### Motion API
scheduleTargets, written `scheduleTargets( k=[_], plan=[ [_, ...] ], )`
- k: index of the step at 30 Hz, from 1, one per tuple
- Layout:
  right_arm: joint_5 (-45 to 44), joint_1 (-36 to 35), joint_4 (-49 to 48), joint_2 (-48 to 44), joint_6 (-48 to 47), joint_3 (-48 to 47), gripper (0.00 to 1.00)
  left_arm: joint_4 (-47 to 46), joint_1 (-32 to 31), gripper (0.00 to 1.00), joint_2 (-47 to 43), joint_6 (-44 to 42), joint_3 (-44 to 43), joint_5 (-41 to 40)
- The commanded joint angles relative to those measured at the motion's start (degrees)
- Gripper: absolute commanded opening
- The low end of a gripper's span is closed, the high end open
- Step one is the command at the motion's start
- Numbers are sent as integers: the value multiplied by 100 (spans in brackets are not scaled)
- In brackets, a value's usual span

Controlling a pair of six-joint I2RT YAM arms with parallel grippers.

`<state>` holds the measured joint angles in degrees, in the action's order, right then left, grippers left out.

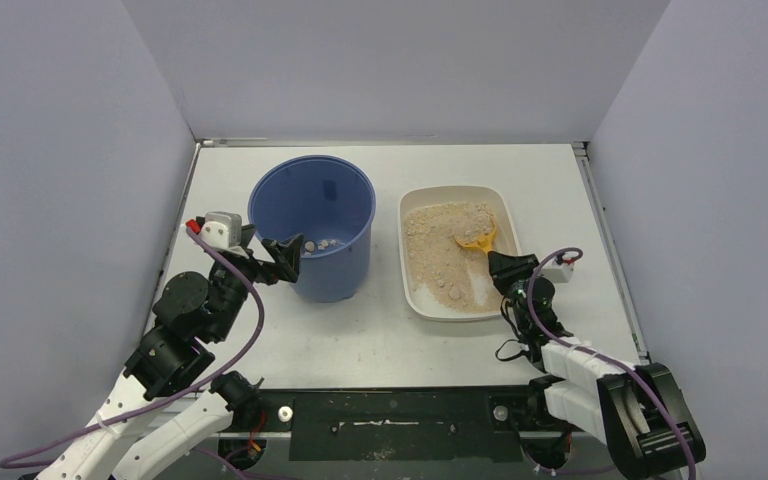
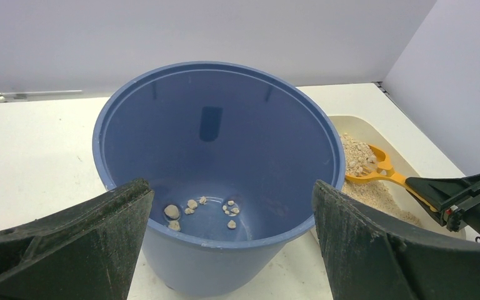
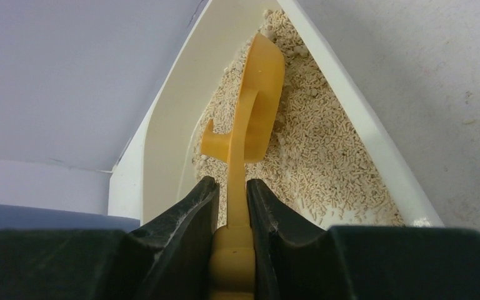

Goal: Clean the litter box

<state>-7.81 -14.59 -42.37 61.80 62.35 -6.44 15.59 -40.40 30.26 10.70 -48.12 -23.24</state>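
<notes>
One cream-white litter box is sitting on the table, just right of one blue bucket; one orange slotted scoop is resting in its tan granules toward the far right side. Two grippers are showing: the right gripper is clamping the scoop's handle; the left gripper is gaping wide, grasping nothing, at the bucket's near-left rim. The left wrist view is showing roughly eight pale clumps on the bucket floor; only the right wrist view is showing the scoop turned on edge beside the tray wall.
</notes>
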Motion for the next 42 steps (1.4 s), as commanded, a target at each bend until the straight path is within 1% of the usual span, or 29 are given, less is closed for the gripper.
scheduleTargets(
  k=[1,10,14,16,20,24,27,28,30,31,34,35,37,38,40,42],
  plan=[
    [216,43,-579,-366,110,90,0,-318,-7,97,15,-68,4,100],
    [412,97,-582,-890,309,310,0,-315,-6,97,21,-76,4,101],
    [581,151,-372,-1295,397,349,0,-312,-11,97,15,-83,-2,85],
    [654,174,-218,-1476,518,392,0,-308,-8,97,7,-86,-3,68],
    [1098,223,-504,-1663,773,480,0,-307,-9,97,6,-96,4,57],
    [1238,389,-270,-1967,1063,442,0,-311,-9,97,23,-94,2,74],
    [1822,398,-707,-1839,1314,433,0,-310,-9,97,24,-94,-4,75],
    [1883,481,-729,-1849,1364,452,0,-307,-7,97,24,-94,-5,81],
    [1761,680,-440,-2073,1602,526,0,-311,-9,97,11,-94,-5,84],
    [1697,701,-453,-2185,1703,589,0,-312,-5,97,7,-94,1,91],
    [2182,696,-633,-2153,1712,475,0,-319,-10,97,10,-94,5,75],
    [2221,764,-574,-2202,1715,453,0,-320,-9,97,21,-94,1,93],
    [1977,899,-158,-2474,1885,549,0,-312,-11,97,32,-95,-5,128],
    [1914,890,-280,-2554,1970,601,0,-314,-8,97,32,-96,0,127],
    [2267,819,-521,-2443,1926,497,0,-311,-3,97,41,-94,6,106],
    [2530,928,-449,-2425,1853,422,0,-311,-4,97,50,-95,-3,104]
  ],
)
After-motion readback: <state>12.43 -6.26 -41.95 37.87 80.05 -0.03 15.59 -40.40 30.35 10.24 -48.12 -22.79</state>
